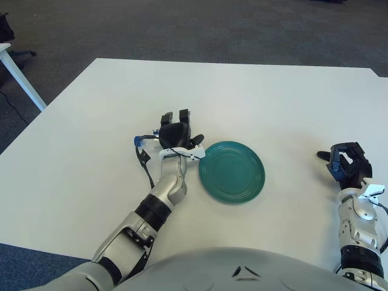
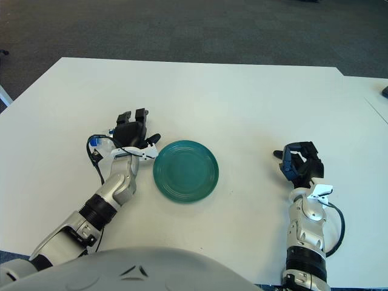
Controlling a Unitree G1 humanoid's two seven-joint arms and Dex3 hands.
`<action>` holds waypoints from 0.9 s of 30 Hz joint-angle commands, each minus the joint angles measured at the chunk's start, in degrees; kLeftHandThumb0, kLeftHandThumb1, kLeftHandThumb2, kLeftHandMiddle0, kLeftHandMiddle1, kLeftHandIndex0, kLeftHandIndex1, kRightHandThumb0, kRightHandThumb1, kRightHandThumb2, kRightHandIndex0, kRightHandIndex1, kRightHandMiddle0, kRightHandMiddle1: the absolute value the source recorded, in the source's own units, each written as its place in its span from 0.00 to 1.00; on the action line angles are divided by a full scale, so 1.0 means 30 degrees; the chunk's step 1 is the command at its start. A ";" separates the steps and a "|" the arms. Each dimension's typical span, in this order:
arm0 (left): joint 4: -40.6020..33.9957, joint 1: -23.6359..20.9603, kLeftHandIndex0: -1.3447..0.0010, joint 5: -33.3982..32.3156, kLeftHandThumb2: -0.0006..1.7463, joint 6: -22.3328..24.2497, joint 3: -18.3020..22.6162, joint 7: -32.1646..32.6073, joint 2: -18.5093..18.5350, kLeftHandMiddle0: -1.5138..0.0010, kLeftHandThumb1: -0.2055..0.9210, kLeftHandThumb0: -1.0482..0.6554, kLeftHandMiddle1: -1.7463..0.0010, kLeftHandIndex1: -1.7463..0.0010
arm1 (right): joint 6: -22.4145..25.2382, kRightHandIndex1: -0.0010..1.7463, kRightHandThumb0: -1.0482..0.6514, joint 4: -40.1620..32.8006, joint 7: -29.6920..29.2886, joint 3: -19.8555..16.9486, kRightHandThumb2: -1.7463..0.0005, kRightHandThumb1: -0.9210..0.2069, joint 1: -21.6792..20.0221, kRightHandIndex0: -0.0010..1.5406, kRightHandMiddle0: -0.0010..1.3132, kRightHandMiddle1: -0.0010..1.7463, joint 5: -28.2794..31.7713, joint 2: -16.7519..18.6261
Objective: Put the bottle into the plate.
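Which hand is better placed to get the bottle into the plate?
Left. The left hand is already over the bottle, just left of the teal plate. The right hand shows far right of the plate, holding nothing.

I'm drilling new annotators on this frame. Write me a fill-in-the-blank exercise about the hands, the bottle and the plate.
1. The teal plate holds ____ on it.
2. The left hand is over the bottle, which lies to the ____ of the plate in the view.
3. The visible bottle cap is ____ in colour.
4. The right hand shows to the ____ of the plate, holding nothing.

Missing words: nothing; left; blue; right
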 commanded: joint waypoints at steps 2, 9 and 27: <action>-0.0304 0.0238 1.00 0.0739 0.57 0.0302 -0.0641 -0.1186 0.0766 0.99 1.00 0.00 0.99 0.91 | 0.0453 0.61 0.41 0.0646 0.0124 0.0018 0.69 0.05 0.0029 0.33 0.22 0.96 0.0009 0.0046; -0.1024 0.0317 1.00 0.1348 0.58 0.0327 -0.0834 -0.1955 0.1444 1.00 1.00 0.00 1.00 0.96 | 0.0242 0.60 0.41 0.0865 0.0139 0.0074 0.70 0.05 -0.0044 0.33 0.23 0.95 -0.0081 0.0102; -0.2826 0.0679 1.00 0.1929 0.61 -0.0228 -0.0752 -0.3745 0.3183 1.00 1.00 0.00 1.00 1.00 | -0.0056 0.61 0.40 0.0904 0.0246 0.0354 0.67 0.09 0.0032 0.32 0.26 0.94 -0.0245 0.0080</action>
